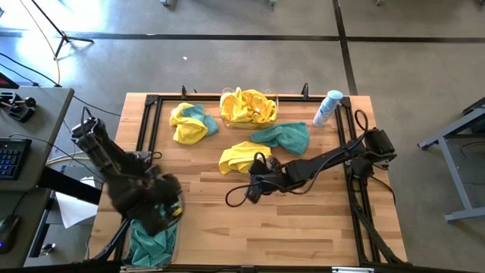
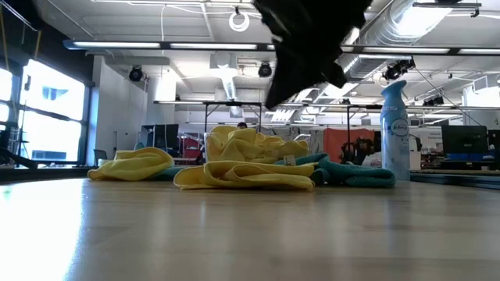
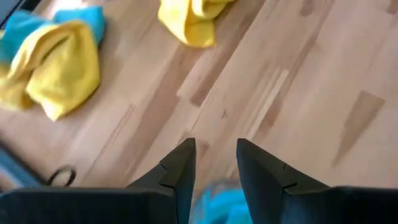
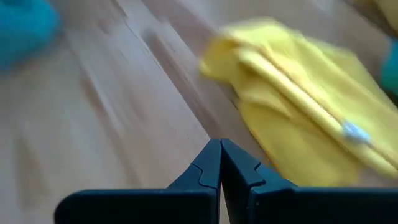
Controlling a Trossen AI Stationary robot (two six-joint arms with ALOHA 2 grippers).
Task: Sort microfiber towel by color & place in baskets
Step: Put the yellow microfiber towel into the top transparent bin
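Grey concrete floor [image 1: 227, 19]; bright windows [image 2: 47, 109]; ceiling ducts [image 2: 422, 19]; desk [image 1: 26, 159].

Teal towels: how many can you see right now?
3: one under the yellow towel far left, one mid-table near the spray bottle, one in the near-left basket. More may be hidden underneath.

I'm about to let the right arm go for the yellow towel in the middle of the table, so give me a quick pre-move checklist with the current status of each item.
1. Right gripper empty: ok, nothing shows between its fingers.
2. Right gripper open for a grasp: not ok, fingers are shut together.
3. Target yellow towel free on the table: ok, just ahead of the right gripper.
4. Basket of yellow towels reachable: ok, at the far edge, already heaped with yellow.
5. Left gripper out of the way: ok, open, over the teal basket at the near left corner.
6. Spray bottle clear of the path: ok, upright at the far right.
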